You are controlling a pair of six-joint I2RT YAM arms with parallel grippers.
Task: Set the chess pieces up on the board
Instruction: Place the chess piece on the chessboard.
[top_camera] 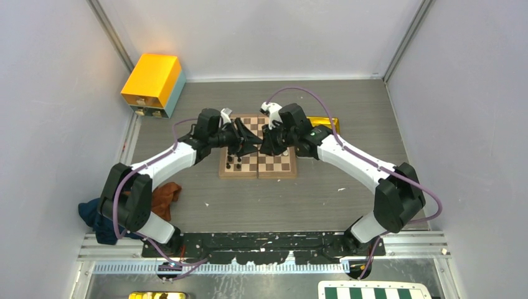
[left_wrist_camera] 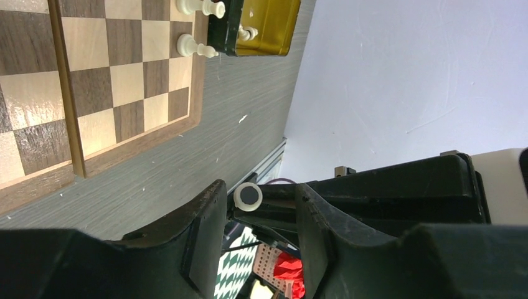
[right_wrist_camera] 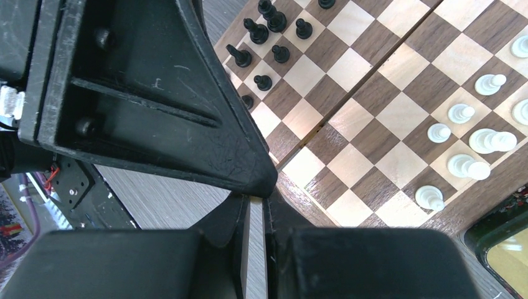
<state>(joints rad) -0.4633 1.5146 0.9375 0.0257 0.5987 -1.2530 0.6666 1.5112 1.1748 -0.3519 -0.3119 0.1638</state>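
The wooden board (top_camera: 274,163) lies mid-table, and both grippers meet above its far half. Black pieces (right_wrist_camera: 266,34) stand on its left side, cream-white pieces (right_wrist_camera: 474,138) on its right. My right gripper (top_camera: 269,141) is almost shut. In the left wrist view a cream-white piece (left_wrist_camera: 249,196) sticks out of its tip, dark felt base toward the camera. My left gripper (left_wrist_camera: 261,193) is open, with its fingers on either side of that piece and a gap on the right side. In the right wrist view the left gripper's finger (right_wrist_camera: 187,112) hides my right gripper's (right_wrist_camera: 252,202) tips.
A gold tray (top_camera: 325,122) holding white pieces lies at the board's far right corner. A yellow box (top_camera: 152,81) stands at the back left. Orange cloth (top_camera: 165,197) and blue cloth (top_camera: 92,215) lie by the left arm's base. A green-and-white checkered board (top_camera: 370,291) sits at the near edge.
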